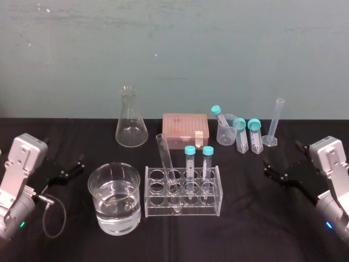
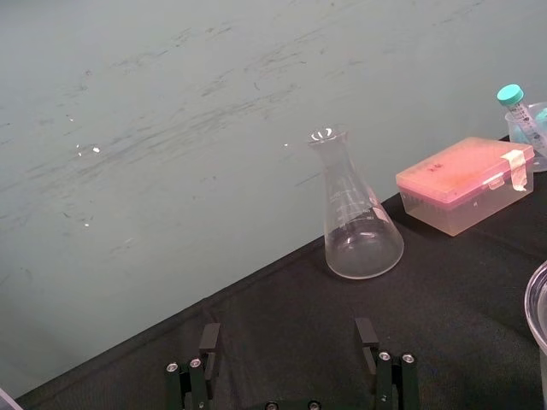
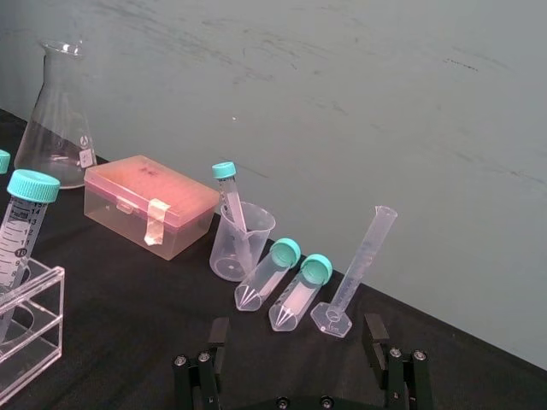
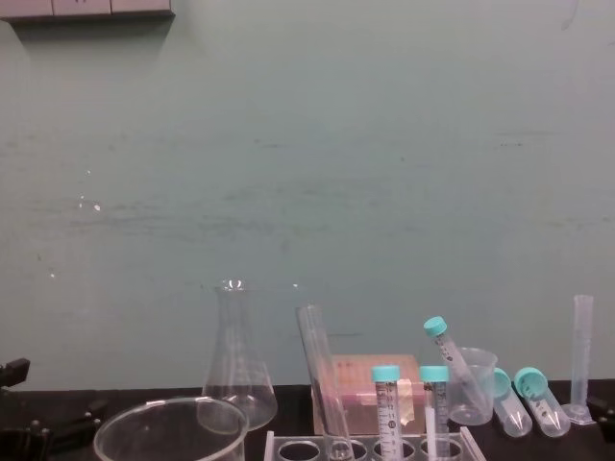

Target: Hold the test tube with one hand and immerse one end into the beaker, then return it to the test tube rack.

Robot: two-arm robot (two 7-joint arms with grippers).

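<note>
Clear, teal, pink, black
Clear test tube (image 1: pixel 166 158), beaker (image 1: pixel 114 218), test tube rack (image 1: pixel 155 204); teal caps (image 1: pixel 190 149); pink box (image 1: pixel 184 124); black surface (image 1: pixel 262 218).

You are seeing printed graduation marks running down the teal-capped tube (image 3: pixel 20 229) standing in the test tube rack (image 3: pixel 38 342), with numerals showing too small to read. The conical flask (image 3: pixel 55 128) is carrying a small white marking, likewise illegible.

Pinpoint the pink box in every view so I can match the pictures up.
Head view: pink box at centre back, behind the test tube rack.
Chest view: the box sits low centre, behind the rack.
Left wrist view: the box lies beyond the open left gripper, beside the conical flask.
Right wrist view: the box lies beyond the open right gripper, between flask and plastic beaker.
Shared landmark: the conical flask.
</note>
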